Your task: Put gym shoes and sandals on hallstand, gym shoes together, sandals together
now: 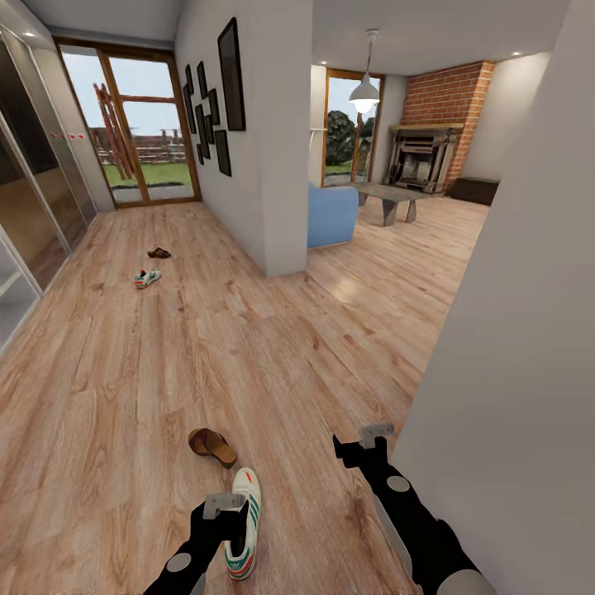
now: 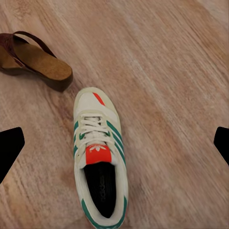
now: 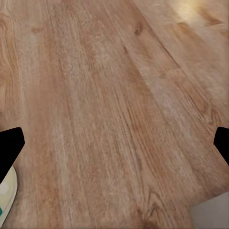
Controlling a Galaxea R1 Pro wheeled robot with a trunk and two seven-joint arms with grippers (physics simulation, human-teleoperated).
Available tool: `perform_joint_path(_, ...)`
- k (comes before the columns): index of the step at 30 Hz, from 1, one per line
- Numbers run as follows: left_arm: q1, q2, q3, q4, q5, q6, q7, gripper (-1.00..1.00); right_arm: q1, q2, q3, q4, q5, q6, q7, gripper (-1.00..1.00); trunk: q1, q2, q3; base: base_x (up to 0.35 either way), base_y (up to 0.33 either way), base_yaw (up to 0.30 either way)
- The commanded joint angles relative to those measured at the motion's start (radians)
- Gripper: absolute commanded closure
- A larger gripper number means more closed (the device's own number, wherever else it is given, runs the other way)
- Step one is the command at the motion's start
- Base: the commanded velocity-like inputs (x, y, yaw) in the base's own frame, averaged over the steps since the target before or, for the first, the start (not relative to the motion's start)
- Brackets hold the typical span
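- Four pieces of footwear are lying on the corridor floor (image 1: 165, 355), in two groups: a near gym shoe (image 1: 244, 522) with a near sandal (image 1: 212, 446) close to the robot, and a far gym shoe (image 1: 147, 278) with a far sandal (image 1: 159, 253) well down the corridor.
- The left gripper (image 1: 225, 506) is hanging directly over the near gym shoe; in the left wrist view its fingertips (image 2: 10, 145) are standing wide apart on either side of the shoe (image 2: 99, 160), gripping nothing.
- The right gripper (image 1: 373, 435) is hovering over bare planks just beside a pale wall, its jaws likewise spread and empty; the right wrist view is catching a sliver of the shoe's toe (image 3: 7, 191) at the frame edge.
- The near sandal is lying just beyond the shoe's toe, close to it but not touching, its strap (image 2: 29, 40) showing in the left wrist view.
- The step in hand is judged to be the first pick: lining the left gripper up on the near gym shoe.
- The next move is calling for a descent until the fingers straddle the shoe across its narrow width, near the laces, then a firm closing.
- Farther off, glass doors (image 1: 140, 132) are closing the corridor's end.
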State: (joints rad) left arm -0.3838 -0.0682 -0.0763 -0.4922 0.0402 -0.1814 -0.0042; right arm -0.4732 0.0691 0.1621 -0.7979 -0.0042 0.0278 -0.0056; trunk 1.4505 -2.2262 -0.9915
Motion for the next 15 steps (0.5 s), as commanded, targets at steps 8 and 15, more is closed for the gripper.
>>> perform_joint_path(8, -0.006, 0.000, -0.002, 0.000, 0.002, -0.084, 0.000, -1.00, 0.000, 0.000, 0.001, -0.004, 0.000, 0.003, -0.001, -1.00, 0.031, -0.057, -0.039, 0.000, 0.000, 0.000)
perform_joint_path(15, -0.007, -0.001, -0.003, 0.001, 0.001, -0.111, 0.000, -1.00, 0.000, 0.000, 0.002, -0.004, 0.000, 0.003, -0.001, -1.00, 0.057, -0.106, -0.072, 0.000, 0.000, 0.000)
